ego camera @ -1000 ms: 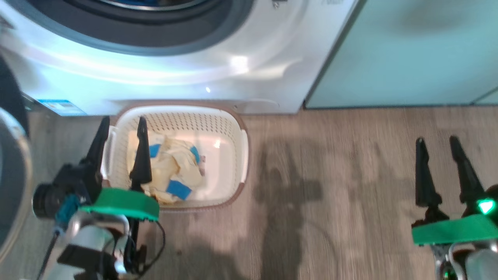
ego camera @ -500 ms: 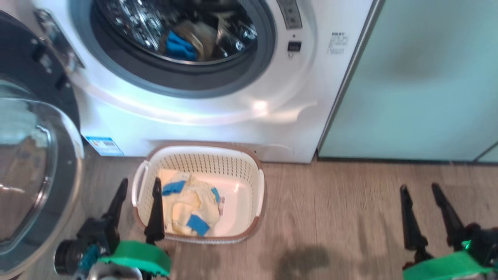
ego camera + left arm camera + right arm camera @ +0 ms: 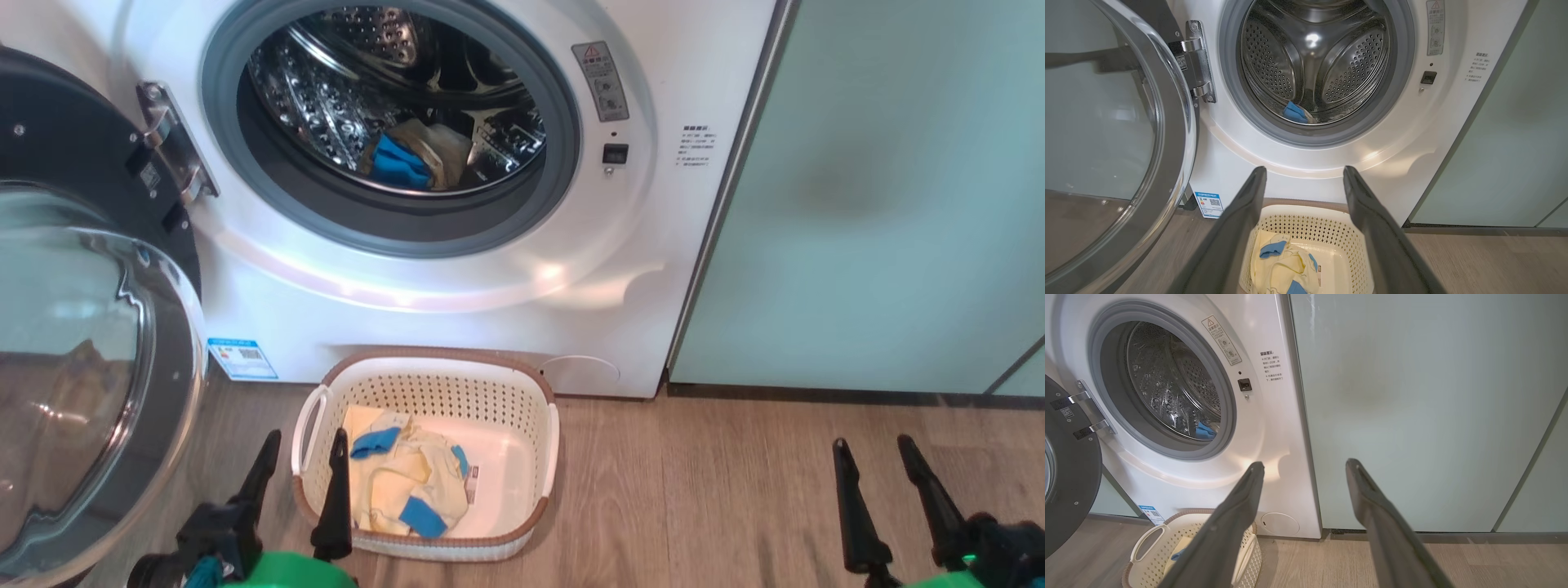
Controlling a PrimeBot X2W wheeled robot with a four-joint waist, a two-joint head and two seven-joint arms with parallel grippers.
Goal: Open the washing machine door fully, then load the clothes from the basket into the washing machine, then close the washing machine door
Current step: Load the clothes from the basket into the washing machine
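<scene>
A grey-brown wood-grain floor [image 3: 735, 490] is stretching across the near ground, and a smooth pale green cabinet panel [image 3: 882, 204] is standing at the far right. Left of it we are facing the big white front-loading washing machine [image 3: 457, 310]. Its glossy front is catching soft highlights, and its grey-ringed mouth is gaping onto a perforated steel drum [image 3: 343, 90]. A crumpled pale garment with a bright blue patch [image 3: 404, 159] is lying at the drum's bottom.

The large round washing machine door [image 3: 82, 367], with its wide glossy black rim and bulging clear glass bowl, is hanging wide open at the left from a metal hinge [image 3: 175, 143]. A small blue sticker [image 3: 241, 359] is showing low on the machine's front.

The small rectangular cream plastic basket [image 3: 433, 384], with perforated sides and a brown rim, is sitting on the floor just in front of the machine's base. The soft pale yellow clothes with blue patches [image 3: 400, 490] are lying heaped in its left half, beside bare smooth plastic.

Our left gripper [image 3: 306, 435] is hovering at the basket's near left corner, its dark fingers spread and holding nothing. Our right gripper [image 3: 869, 443] is hanging well to the right over bare floor, its fingers likewise apart and empty.
</scene>
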